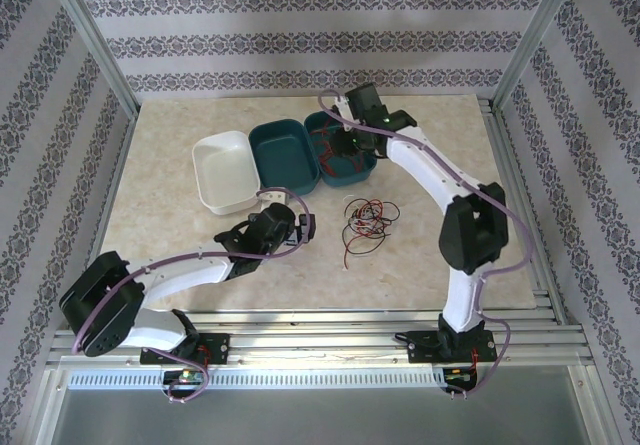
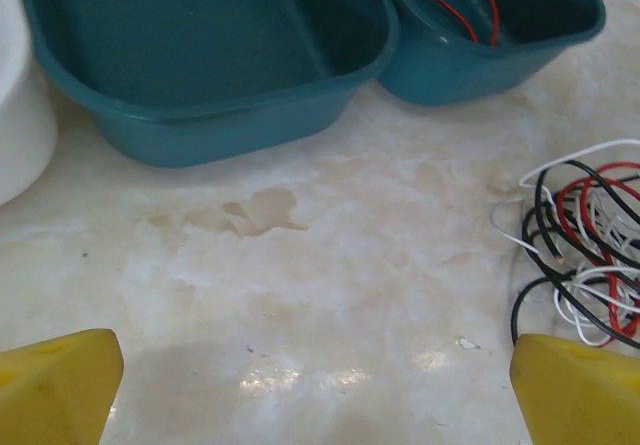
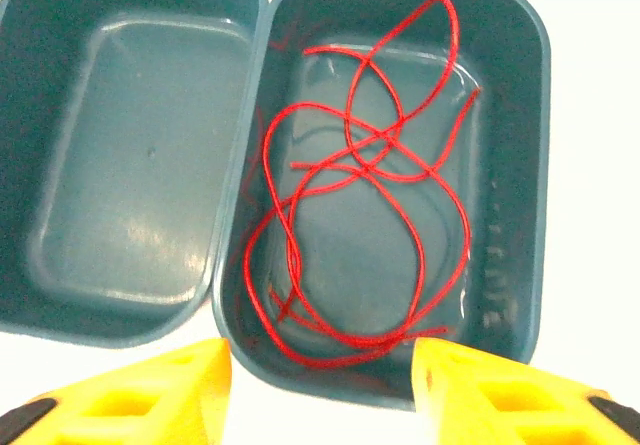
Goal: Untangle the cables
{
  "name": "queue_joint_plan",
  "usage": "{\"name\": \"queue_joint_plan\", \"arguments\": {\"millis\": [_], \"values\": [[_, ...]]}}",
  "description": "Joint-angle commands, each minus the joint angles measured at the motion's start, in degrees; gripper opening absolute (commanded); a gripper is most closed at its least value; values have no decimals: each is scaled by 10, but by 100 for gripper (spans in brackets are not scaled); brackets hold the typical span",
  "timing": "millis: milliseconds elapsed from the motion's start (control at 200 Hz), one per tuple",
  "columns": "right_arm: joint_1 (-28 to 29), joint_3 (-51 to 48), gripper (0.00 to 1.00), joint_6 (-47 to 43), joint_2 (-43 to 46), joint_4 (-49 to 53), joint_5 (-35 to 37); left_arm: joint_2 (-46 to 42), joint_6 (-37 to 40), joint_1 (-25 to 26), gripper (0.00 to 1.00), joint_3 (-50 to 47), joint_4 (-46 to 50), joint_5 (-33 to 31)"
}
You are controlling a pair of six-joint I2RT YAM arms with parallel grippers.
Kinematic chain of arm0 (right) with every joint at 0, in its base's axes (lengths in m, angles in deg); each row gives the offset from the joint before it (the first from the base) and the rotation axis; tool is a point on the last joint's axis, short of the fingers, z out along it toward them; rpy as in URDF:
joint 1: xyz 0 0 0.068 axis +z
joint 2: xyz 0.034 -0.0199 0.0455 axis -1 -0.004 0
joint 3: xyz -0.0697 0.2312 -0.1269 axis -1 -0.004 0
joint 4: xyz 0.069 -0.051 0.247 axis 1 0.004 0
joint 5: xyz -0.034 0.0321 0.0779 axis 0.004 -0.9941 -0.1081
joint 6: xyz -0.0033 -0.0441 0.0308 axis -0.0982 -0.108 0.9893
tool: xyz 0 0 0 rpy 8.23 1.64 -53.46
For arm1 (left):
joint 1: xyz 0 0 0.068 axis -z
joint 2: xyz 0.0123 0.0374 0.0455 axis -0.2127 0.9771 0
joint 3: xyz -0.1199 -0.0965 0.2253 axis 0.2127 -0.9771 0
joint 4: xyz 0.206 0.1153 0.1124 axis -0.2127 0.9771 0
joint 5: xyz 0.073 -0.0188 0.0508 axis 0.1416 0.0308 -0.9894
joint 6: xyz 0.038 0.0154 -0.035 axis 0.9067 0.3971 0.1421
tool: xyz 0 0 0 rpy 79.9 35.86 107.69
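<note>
we see the cables [image 1: 365, 223] in red, black and white, and several red wires [image 3: 370, 185] against a dark teal tub [image 3: 530, 115]. a second tub [image 3: 40, 85] is the same teal, a third tub [image 1: 225, 170] white. the table [image 1: 160, 205] is cream with a marble pattern. the walls [image 1: 300, 40] are white with dark floral bands. the left gripper [image 2: 316, 350] and right gripper [image 3: 320, 350] have yellow fingers.

L arm [image 1: 160, 275] lies low: elbow folded back near its base, forearm stretched fwd and to the right. L gripper [image 1: 277, 201] sits at the forearm's end and points fwd, jaws spread wide. In the wrist view its yellow fingertips [image 2: 60, 385] sit far apart, empty btwn. R arm [image 1: 440, 180] stands tall, bends at the elbow, forearm reaching fwd-left. R gripper [image 1: 350, 147] aims down, jaws apart, yellow fingers [image 3: 500, 395] gripping nothing.
</note>
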Motion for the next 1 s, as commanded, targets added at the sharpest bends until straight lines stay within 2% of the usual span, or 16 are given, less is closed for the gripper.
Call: {"name": "queue_joint_plan", "arguments": {"millis": [0,165,260,460,700,869,994], "values": [[-10,-68,54,73,60,-3,14,27,42,-1,99,31,-42,42],[-37,-184,56,123,157,-2,6,84,55,-1,100,83,-48,92],[-58,-239,56,152,201,6,-1,125,55,-1,96,124,-48,131],[-110,-333,49,199,260,-7,-62,210,55,1,91,191,-58,189],[-134,-377,41,218,247,-29,-119,284,52,3,83,246,-41,229],[-132,-380,29,218,206,-45,-159,324,50,6,77,262,-46,245],[-129,-378,28,217,179,-55,-160,347,49,7,76,276,-46,256]]}}
